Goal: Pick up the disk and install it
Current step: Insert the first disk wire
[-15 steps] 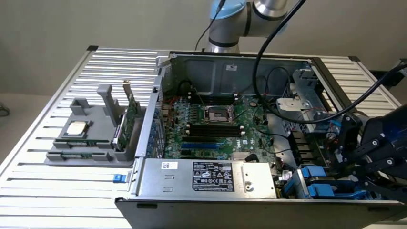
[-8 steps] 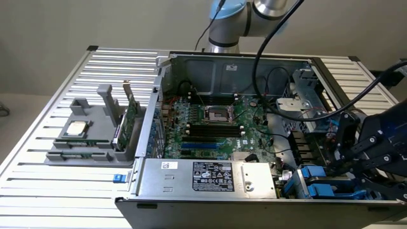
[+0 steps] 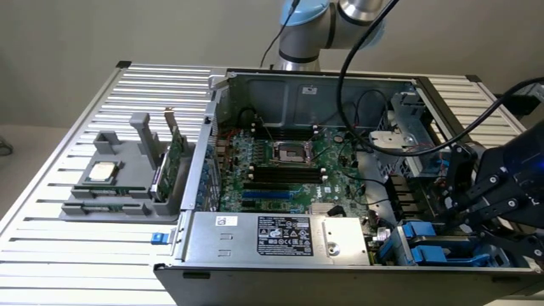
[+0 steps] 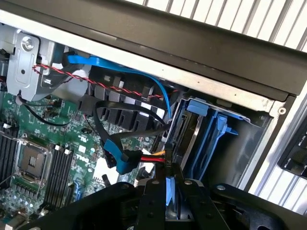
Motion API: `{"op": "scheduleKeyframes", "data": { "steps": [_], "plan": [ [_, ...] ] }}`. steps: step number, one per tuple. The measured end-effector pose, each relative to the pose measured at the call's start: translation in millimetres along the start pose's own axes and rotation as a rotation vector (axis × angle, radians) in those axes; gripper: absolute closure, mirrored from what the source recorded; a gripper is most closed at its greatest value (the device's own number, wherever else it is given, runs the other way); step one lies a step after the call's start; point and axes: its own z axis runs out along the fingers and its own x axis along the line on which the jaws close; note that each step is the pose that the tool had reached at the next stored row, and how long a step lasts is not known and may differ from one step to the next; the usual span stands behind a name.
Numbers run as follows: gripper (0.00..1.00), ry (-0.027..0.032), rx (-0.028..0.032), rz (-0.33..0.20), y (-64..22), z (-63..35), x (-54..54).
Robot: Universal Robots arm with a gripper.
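**Drive bay, near corner of the case.** At the corner of the open computer case on the exterior view's right, the gripper reaches into the drive bay. We see its jaws drawn almost together, with a thin strip of blue plastic pinched between them. We judge that strip to be part of the frame of the disk. The disk stands on edge in the bay, blue rails on either side, close against the case's side wall.

The case sits on a slatted bench. A grey tray holding a chip and a green card sits towards the bench's edge on the exterior view's left (both well apart from the work).

The risk, as we read it, lies in the wiring. A black cable with a blue plug and a bundle of red and yellow wires hang just beside the disk's connector end. A blue cable also loops along the case's wall nearby. If a wire gets under the disk's edge, the disk could jam or the wire could be pinched. The hold is narrow, and on the plastic rather than the metal body. A tilt against the rails could therefore let the disk twist in the jaws or slip out. We cannot tell whether it sits squarely in its slot.
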Motion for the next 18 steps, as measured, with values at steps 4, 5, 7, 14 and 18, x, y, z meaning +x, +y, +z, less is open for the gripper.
{"op": "scheduleKeyframes", "data": {
  "steps": [4, 5, 7, 14, 18],
  "plan": [
    [0.83, -0.0102, 0.006, 0.01, 1.7, 0.5, 0.9],
    [0.83, -0.0134, 0.0077, 0.014, 2.1, 0.6, 0.9],
    [0.83, -0.0188, 0.0107, 0.02, 3.0, 0.8, 1.0],
    [0.83, -0.0255, 0.0268, 0.044, 5.0, 2.3, 1.9],
    [0.83, -0.0306, 0.0415, 0.057, 5.7, 3.1, 2.5]
  ]
}}
